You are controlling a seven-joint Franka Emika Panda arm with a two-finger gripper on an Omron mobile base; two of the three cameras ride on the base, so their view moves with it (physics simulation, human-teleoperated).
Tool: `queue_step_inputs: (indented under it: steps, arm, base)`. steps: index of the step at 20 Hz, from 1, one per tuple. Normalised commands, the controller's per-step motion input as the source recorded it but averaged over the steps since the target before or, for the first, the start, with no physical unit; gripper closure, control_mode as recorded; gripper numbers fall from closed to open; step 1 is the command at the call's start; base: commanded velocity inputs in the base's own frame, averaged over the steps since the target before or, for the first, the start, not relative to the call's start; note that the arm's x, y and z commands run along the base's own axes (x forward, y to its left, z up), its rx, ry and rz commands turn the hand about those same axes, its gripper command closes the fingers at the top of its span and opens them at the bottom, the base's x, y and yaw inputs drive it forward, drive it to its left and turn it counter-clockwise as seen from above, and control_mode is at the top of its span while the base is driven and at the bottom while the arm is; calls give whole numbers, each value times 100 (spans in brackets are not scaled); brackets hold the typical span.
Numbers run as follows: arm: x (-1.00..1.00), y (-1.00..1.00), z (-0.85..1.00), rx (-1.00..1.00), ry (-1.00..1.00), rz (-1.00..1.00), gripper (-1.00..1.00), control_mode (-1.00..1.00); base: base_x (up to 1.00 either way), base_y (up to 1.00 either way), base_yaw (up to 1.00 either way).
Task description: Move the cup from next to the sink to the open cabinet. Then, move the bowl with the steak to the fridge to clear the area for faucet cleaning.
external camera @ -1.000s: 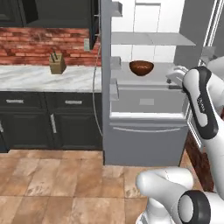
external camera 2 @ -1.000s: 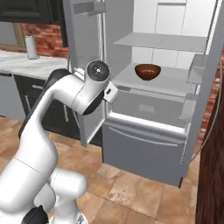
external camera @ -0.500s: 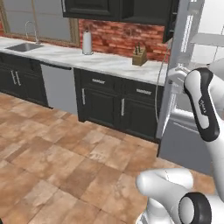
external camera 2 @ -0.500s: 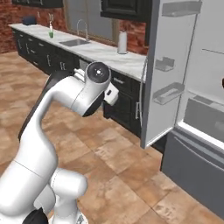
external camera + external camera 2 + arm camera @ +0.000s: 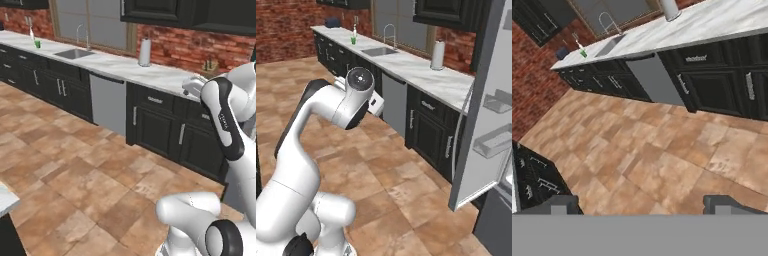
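Observation:
The small green cup (image 5: 37, 44) (image 5: 353, 40) (image 5: 583, 53) stands on the white counter just left of the sink (image 5: 75, 53) (image 5: 378, 51) (image 5: 607, 47). The silver faucet (image 5: 79, 34) (image 5: 388, 34) rises behind the basin. My gripper (image 5: 643, 205) is open with nothing between its fingers, held high over the tiled floor and far from the cup. The fridge's open grey door (image 5: 481, 100) stands at the right. The bowl and the steak are out of view. Black upper cabinets (image 5: 155, 10) line the wall; I cannot tell which is open.
A white paper-towel roll (image 5: 145, 51) (image 5: 438, 55) stands on the counter right of the sink. A grey dishwasher front (image 5: 107, 102) (image 5: 393, 97) sits among the black lower cabinets. A knife block (image 5: 210, 65) is further right. Wide brown tile floor (image 5: 75, 165) lies before the counter.
The whole picture has swung from the open fridge leftward to the sink counter, so the base has turned. The gripper stays open and empty.

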Motion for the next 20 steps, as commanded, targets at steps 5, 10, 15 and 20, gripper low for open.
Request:
queue_step_inputs:
  steps: [5,10,15,20]
  arm:
    - [0,0,0,0,0,0,-100,100]
    - [0,0,0,0,0,0,-100,100]
    - [0,0,0,0,0,0,-100,100]
    - [0,0,0,0,0,0,-100,100]
  base:
    - [100,0,0]
    - [100,0,5]
    - [100,0,22]
    - [100,0,12]
